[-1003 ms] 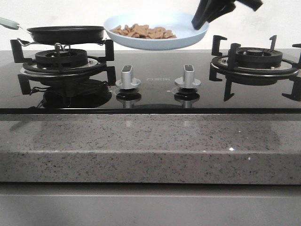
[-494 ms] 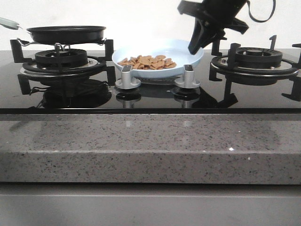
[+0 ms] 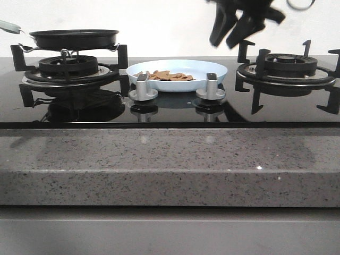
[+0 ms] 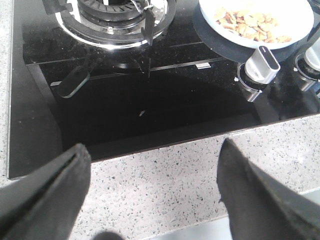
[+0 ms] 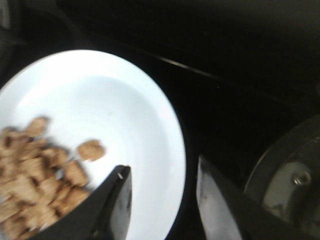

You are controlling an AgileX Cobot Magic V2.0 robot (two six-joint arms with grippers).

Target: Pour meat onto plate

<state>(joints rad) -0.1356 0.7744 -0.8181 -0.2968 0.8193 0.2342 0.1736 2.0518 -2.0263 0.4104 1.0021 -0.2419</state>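
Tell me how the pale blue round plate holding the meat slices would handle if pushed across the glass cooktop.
The pale blue round plate would probably slide readily, since the black glass cooktop looks glossy. Its low, wide shape makes tipping unlikely. The loose orange-brown meat slices may shift.

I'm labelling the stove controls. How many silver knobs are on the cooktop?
2. Left knob stands in front of the plate's left part; right knob in front of its right part. None seems hidden.
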